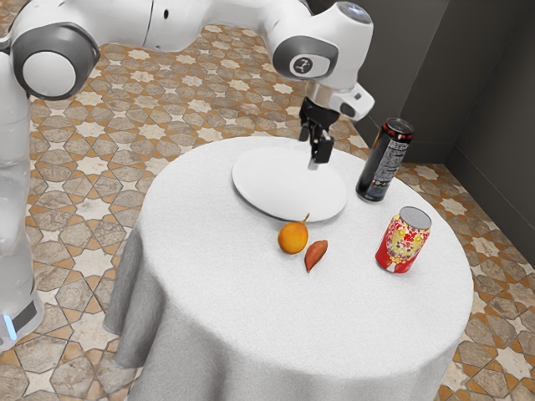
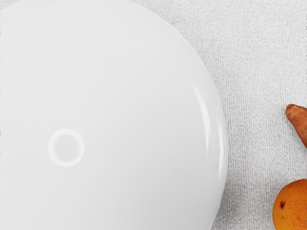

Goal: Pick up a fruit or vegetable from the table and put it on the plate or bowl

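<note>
While the hand (image 1: 319, 153) hangs over the plate (image 1: 276, 196), spread not readable, the orange (image 1: 292, 237) lies on the worktop (image 1: 251, 317) just beside the plate's near rim. Advice: centre above the orange, descend vertically, grip across its widest part.

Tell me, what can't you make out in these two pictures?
- Wrist view: the orange fruit is cut off by the picture's edge.
- Wrist view: the brown root shows its tip alone; the edge cuts the rest.
- Wrist view: the plate runs past the edges.
- Exterior view: print on the black can and the red can is too small to read.
- Exterior view: the cloth hides whatever stands beneath it.
</note>
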You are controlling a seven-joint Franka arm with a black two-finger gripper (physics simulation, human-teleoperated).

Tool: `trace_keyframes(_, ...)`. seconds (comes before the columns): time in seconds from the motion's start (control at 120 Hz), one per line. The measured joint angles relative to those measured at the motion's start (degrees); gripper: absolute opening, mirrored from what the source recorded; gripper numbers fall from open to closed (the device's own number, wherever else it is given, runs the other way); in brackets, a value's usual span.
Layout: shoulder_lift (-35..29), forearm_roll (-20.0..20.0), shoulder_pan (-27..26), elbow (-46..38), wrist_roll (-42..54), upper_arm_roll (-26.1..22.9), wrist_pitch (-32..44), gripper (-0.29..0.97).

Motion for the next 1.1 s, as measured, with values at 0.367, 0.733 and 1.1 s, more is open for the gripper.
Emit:
trace_keyframes(0.367, 1.21, -5.27, 1.96, -1.30, 0.24, -2.64, 2.21, 0.68)
trace_keyframes(0.733, 3.18, -8.46, 10.61, -9.87, -1.28, -14.29, 7.63, 0.68)
trace_keyframes(1.1, -1.56, -9.38, 11.46, -14.92, -2.65, -19.17, 12.43, 0.68)
